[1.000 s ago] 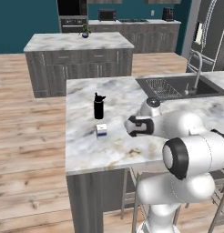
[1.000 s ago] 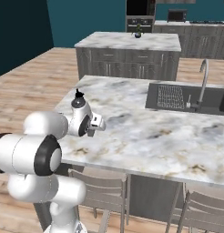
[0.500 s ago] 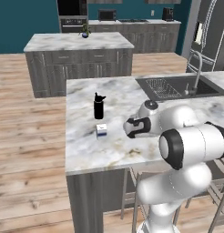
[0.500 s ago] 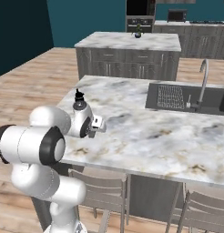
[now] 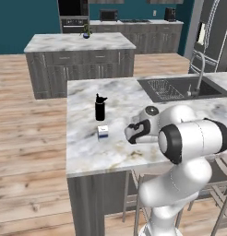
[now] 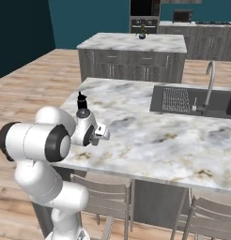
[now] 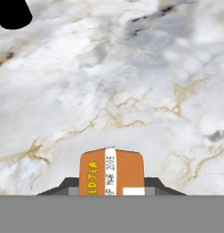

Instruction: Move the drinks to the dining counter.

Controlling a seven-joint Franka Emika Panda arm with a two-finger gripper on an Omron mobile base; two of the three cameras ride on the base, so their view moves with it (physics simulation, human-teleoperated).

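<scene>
Marble worktop (image 5: 87, 152) already carries the black bottle (image 5: 100, 108) and carton (image 5: 103, 132); the orange tea container (image 7: 111, 172) is clamped in the claw (image 7: 112, 191), to be lowered nearby and released.

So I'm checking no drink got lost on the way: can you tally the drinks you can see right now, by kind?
Black bottle: 1, standing on the marble counter
Blue-and-white carton: 1, on the counter in front of the bottle
Orange drink container: 1, held in the gripper
Total: 3
</scene>
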